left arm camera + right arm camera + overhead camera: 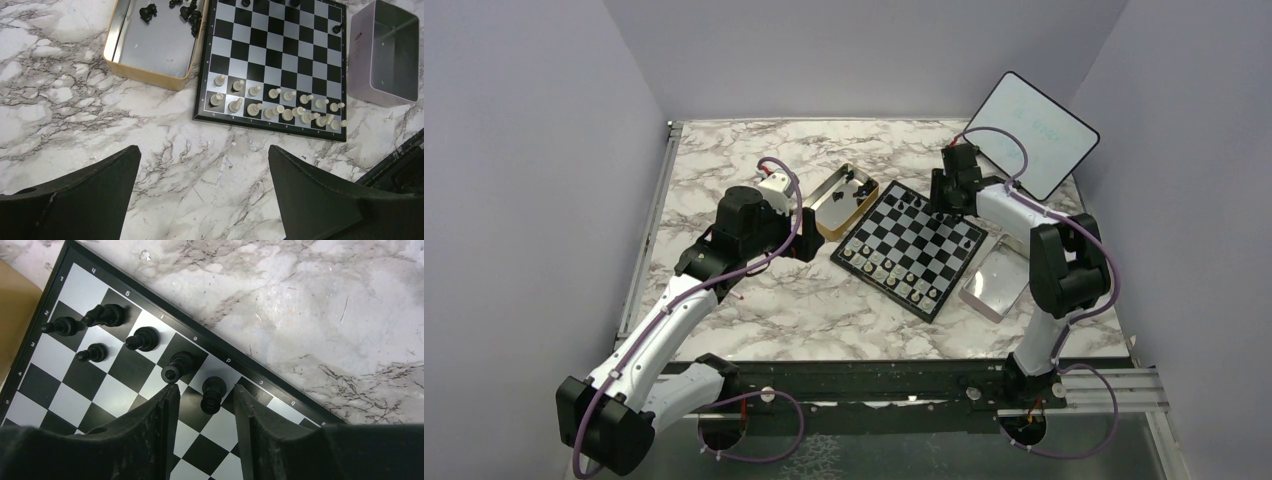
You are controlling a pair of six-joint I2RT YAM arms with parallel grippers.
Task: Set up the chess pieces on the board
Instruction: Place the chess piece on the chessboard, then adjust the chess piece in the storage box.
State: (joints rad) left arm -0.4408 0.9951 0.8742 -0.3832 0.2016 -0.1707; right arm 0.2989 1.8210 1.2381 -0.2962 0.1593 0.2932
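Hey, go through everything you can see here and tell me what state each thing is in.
left gripper, jaws open, empty, over the marble table.
right gripper, jaws open, straddling a standing black piece on the board.
gold tin, open, several black pieces inside.
silver tin, open, empty.
board, lying flat, pale pieces in two rows.
whiteboard, propped up, tilted.

From above, your right gripper [942,203] covers squares of the board [911,245] nearest the far edge of the desk [754,300]; the black pieces [849,187] in the gold tin [856,212] are too small to identify. Writing on the whiteboard [1034,135] is blurred.
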